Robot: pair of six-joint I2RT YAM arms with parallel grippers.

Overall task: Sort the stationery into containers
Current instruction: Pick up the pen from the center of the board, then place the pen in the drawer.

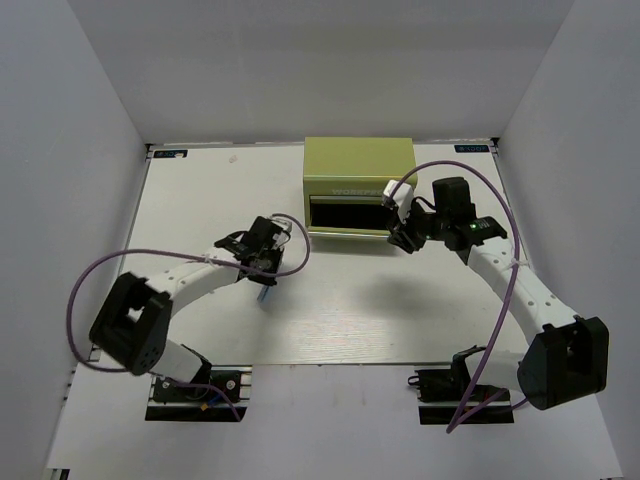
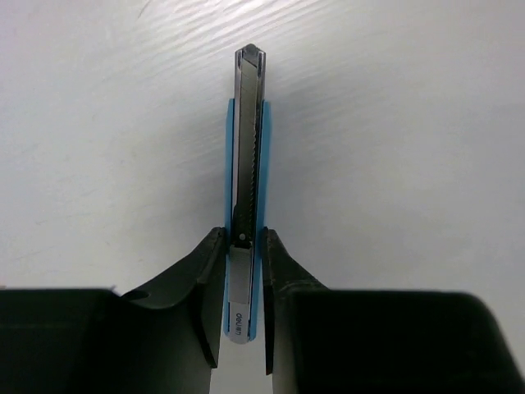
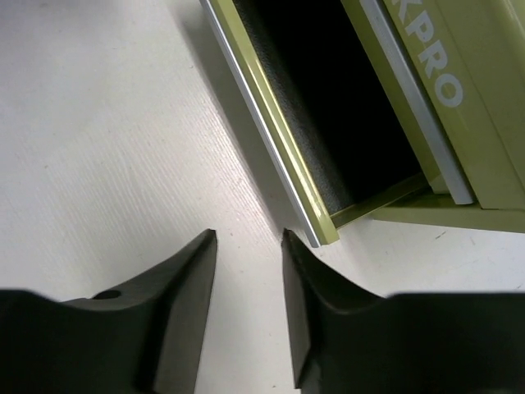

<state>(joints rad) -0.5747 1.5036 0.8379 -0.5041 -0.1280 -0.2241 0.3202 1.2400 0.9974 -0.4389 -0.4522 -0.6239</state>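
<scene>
A slim light blue pen-like piece (image 2: 246,148) with a metal strip along its top sits between the fingers of my left gripper (image 2: 244,234), which is shut on its rear end. In the top view its blue tip (image 1: 265,295) pokes out below that gripper (image 1: 262,272) at mid-table. The olive-green chest (image 1: 358,165) stands at the back with one drawer (image 1: 348,214) pulled open, its inside dark. My right gripper (image 3: 248,238) is open and empty, just off the drawer's front corner (image 3: 320,234); it also shows in the top view (image 1: 400,238). The lilac, teal and blue pens are out of view.
White walls close in the white table (image 1: 200,200) on the left, back and right. Purple cables (image 1: 120,262) loop from both arms. The chest's pale brand label (image 3: 426,57) faces the right wrist camera.
</scene>
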